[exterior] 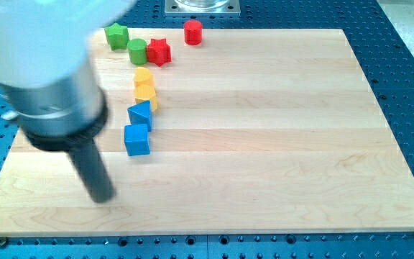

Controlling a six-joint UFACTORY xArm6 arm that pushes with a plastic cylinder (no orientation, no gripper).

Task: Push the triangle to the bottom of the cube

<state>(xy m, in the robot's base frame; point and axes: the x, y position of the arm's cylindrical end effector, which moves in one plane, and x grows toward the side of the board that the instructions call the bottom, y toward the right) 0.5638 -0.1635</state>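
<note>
Rod tip (103,197) rests on the wooden board (264,144), toward the view's bottom left. No jaws on this rig, just a bare rod, so nothing to open or close.

Blue cube (136,139) lies up and to the view's right of the tip, near but apart from it. Blue triangle (141,114) sits just beyond the cube, further toward the view's top, touching or nearly touching its upper edge; cannot tell which. The triangle is therefore on the wrong side of the cube for the task.

Past the triangle, further from the tip: two yellow blocks (144,85) stacked close, shapes unclear. Beyond those, a green cylinder (136,51), a red star (159,52), a green block (116,35) and a red cylinder (192,32) near the top edge.

Handling, my judgement: the triangle looks small, rigid and light, likely to slide easily on smooth wood and to pivot if struck off-centre. Contact against a flat face, near its middle, seems best. Since the cube blocks a straight path, the triangle probably needs nudging sideways first, then down past the cube.
</note>
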